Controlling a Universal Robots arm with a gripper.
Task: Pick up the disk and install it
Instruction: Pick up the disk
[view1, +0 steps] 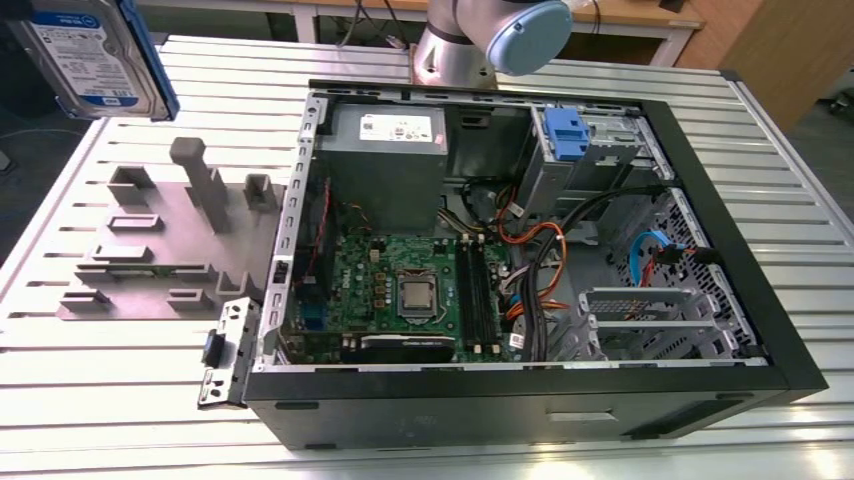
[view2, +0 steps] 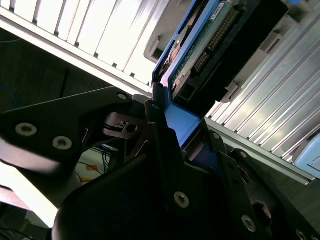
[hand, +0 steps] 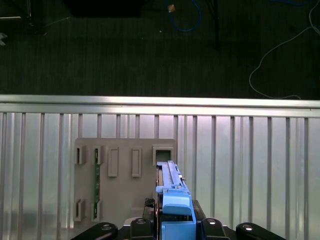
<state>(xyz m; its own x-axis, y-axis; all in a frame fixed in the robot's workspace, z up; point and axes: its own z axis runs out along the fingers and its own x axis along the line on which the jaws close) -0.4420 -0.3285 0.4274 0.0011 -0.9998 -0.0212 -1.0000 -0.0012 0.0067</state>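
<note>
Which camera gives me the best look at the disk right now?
The exterior view: the disk shows its labelled face, at that view's upper left. The second wrist view shows its connector edge; the first wrist view shows it edge-on between the jaws.

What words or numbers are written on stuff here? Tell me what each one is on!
No text here can be quoted as it reads.
Disk, white-and-blue label: lines of print and barcodes, too blurred to read.
Power supply box, white label on top: print too small to read.
Motherboard: tiny markings, not readable.
</note>
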